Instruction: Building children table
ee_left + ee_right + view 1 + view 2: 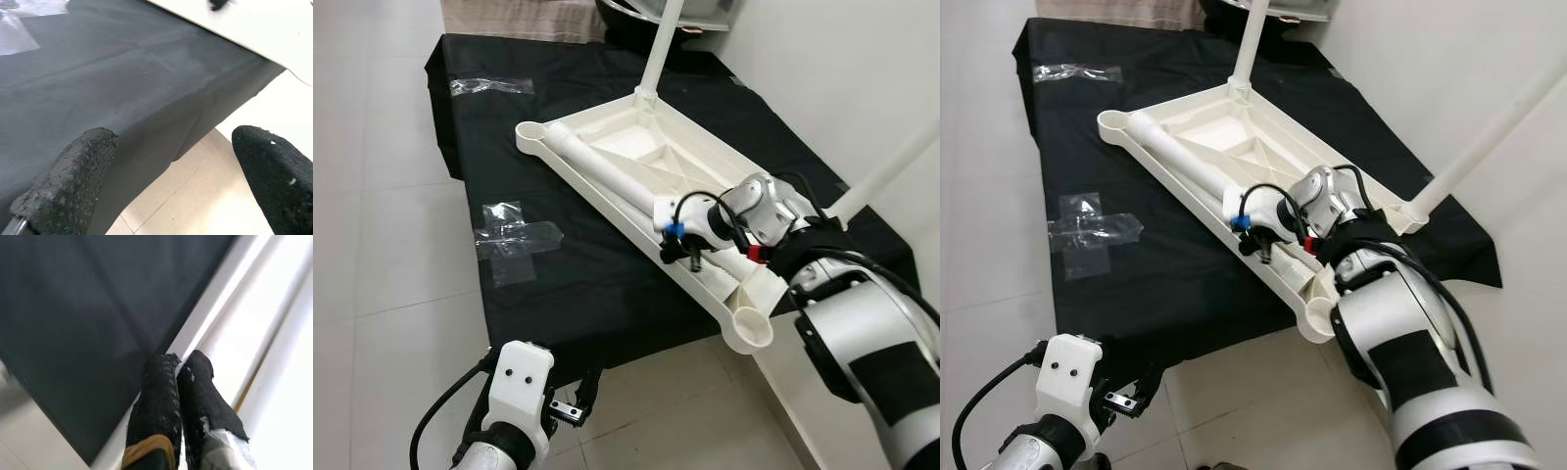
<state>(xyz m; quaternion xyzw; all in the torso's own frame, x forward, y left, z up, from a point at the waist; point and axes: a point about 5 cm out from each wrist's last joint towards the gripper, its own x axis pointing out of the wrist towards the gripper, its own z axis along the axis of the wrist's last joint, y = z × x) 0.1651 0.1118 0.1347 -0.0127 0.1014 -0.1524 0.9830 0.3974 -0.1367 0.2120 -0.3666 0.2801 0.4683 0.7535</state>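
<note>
The white plastic table top [705, 147] lies upside down on a black cloth [558, 294]. One white leg [661, 49] stands in its far corner and another leg [891, 171] rises from the right corner. A loose white leg tube [607, 171] lies along the near-left rim. My right gripper [690, 259] is shut at the near end of that tube, its fingertips [168, 367] against the white rim. The left gripper [578, 401] hangs low by the cloth's front edge and is open [181, 142], with nothing between its fingers.
Empty round sockets sit at the near corner [751, 328] and the far-left corner [530, 132]. Clear tape patches [514, 235] [489, 86] stick to the cloth. A white wall [862, 69] is close on the right. Pale tiled floor [382, 245] runs along the left and front.
</note>
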